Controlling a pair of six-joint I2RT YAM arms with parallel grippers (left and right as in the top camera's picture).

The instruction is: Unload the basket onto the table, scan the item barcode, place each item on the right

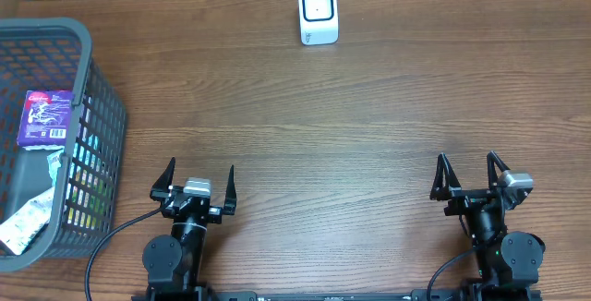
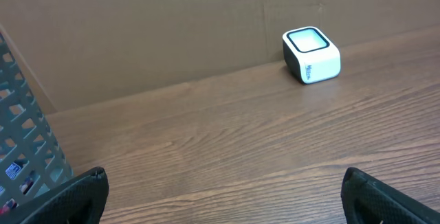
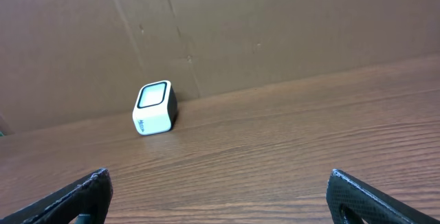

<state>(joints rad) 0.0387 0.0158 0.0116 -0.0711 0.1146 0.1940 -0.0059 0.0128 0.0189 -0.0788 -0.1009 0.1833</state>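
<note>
A white barcode scanner with a dark window stands at the table's far edge; it also shows in the left wrist view, scanner, and the right wrist view, scanner. A purple packet with a barcode lies on top of the goods in the grey basket at the left. My left gripper is open near the front edge, right of the basket, holding nothing. My right gripper is open at the front right, also holding nothing. Both are far from the scanner.
The basket wall fills the left side of the left wrist view. Other packets lie inside it. A cardboard wall backs the table behind the scanner. Bare wood lies between the grippers and the scanner.
</note>
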